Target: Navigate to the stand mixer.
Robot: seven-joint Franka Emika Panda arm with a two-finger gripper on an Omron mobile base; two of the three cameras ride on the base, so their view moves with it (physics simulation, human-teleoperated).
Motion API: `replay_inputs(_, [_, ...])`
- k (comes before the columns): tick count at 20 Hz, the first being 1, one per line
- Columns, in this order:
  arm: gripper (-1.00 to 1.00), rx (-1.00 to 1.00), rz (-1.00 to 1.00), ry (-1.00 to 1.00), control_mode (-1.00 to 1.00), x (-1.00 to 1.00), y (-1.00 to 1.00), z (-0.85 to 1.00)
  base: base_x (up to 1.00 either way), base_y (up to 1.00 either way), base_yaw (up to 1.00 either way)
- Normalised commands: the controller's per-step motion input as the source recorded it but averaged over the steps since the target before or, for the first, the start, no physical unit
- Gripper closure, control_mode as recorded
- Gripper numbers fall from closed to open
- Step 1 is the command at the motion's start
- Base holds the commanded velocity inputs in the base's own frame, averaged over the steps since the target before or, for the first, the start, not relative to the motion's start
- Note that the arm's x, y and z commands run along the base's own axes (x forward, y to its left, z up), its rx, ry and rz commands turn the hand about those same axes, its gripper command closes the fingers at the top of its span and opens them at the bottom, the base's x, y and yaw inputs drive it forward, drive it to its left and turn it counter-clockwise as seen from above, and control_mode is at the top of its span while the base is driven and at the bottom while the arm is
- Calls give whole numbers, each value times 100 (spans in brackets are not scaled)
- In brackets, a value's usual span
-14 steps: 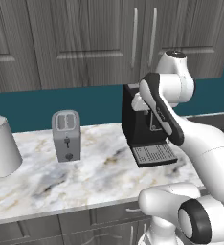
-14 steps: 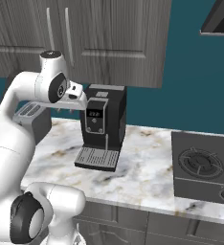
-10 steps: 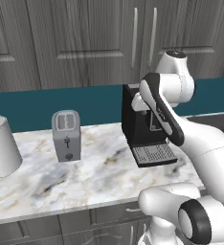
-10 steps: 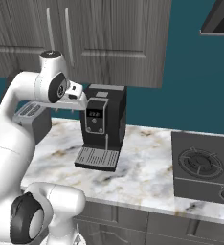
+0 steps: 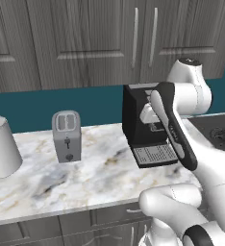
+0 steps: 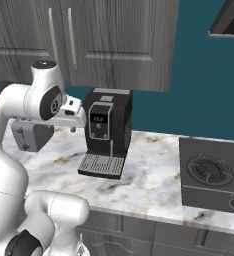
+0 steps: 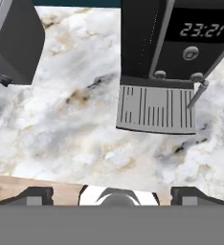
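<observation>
Arm folded up in front of black coffee machine (image 5: 145, 120), hand held over marble table (image 5: 85, 173). Jaws (image 7: 111, 194) spread wide apart, nothing btwn fingertips (image 7: 35, 195), pointing down at table just before machine's drip tray (image 7: 156, 108). Clock on machine front reads 23:21. Silver toaster (image 5: 67, 136) stands left of machine, well apart. White paper-towel roll (image 5: 2, 146) at far left edge. Stove burner (image 6: 209, 171) right of machine. Stand mixer: can't spot it from here.
</observation>
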Motion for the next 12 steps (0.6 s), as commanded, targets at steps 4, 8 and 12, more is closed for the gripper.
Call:
replay_inputs(4, [-100,0,0,3,-100,-60,-7,-16,0,0,0])
replay_inputs(8, [-100,0,0,3,-100,-38,0,-31,0,0,0])
replay_inputs(12, [-100,0,0,0,100,0,0,0,-25,-7,28])
